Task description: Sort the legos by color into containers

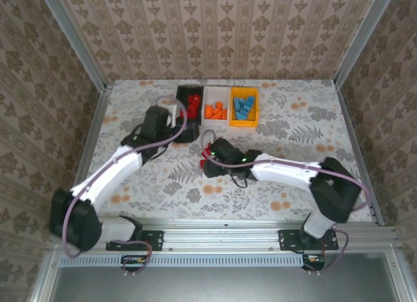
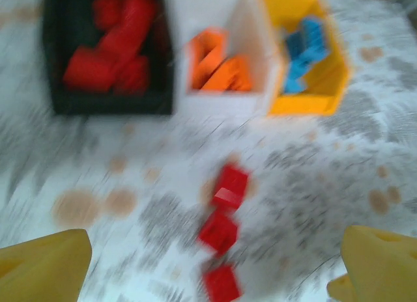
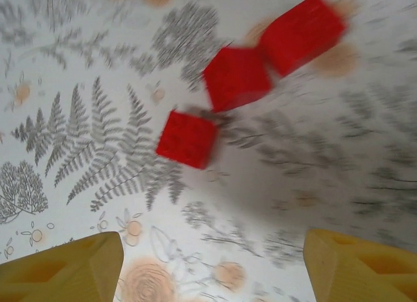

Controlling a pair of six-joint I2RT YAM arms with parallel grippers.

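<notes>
Three small open rectangular bins stand side by side, touching, at the middle of the far edge of the floral-patterned bench (image 1: 293,133). A black plastic bin (image 2: 111,105) holds a heap of red bricks (image 2: 111,48), a white plastic bin (image 2: 218,105) holds orange bricks (image 2: 218,64), and an orange-yellow plastic bin (image 2: 306,105) holds blue bricks (image 2: 303,48); each heap is too blurred to count. Three loose red plastic bricks (image 3: 187,139) lie in a ragged line near the bench's middle, on the near side of the bins and well apart from them. From above, the right arm's wrist covers most of them. The right gripper (image 3: 212,240) hangs over them, its yellow fingers spread wide and holding nothing. The left gripper (image 2: 215,243) hovers beside the black bin's near side, likewise wide open and empty. An aluminium rail (image 1: 228,225) borders the bench's near edge.
</notes>
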